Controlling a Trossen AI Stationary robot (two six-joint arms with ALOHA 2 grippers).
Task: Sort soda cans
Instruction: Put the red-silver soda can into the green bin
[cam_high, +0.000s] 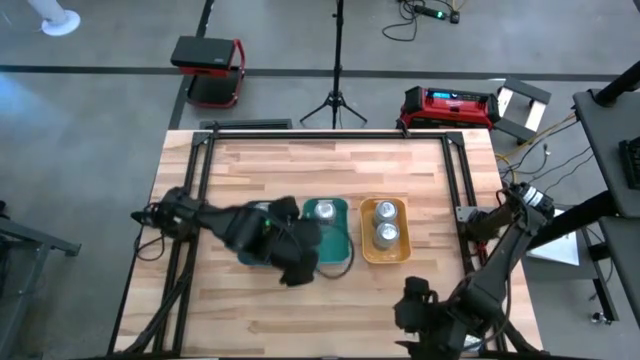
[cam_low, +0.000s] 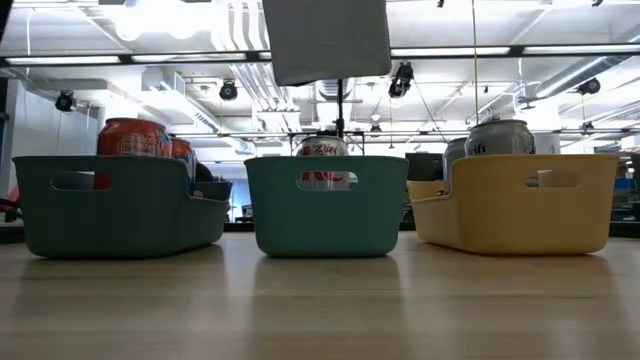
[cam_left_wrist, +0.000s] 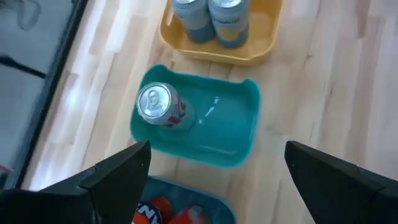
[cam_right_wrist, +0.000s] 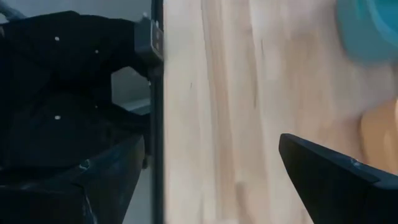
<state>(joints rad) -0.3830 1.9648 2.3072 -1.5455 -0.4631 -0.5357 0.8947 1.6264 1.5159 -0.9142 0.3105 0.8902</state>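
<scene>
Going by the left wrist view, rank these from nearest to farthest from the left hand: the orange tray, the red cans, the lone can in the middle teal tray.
1. Red cans, just below the open left hand, in the nearest teal tray.
2. Lone can, in the middle teal tray.
3. Orange tray, farthest, holding two silver cans.

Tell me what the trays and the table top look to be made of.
The teal tray and orange tray look like moulded plastic with a smooth, slightly glossy finish, rounded corners and cut-out handles. The table top looks like pale wood, with visible strips and grain.
</scene>
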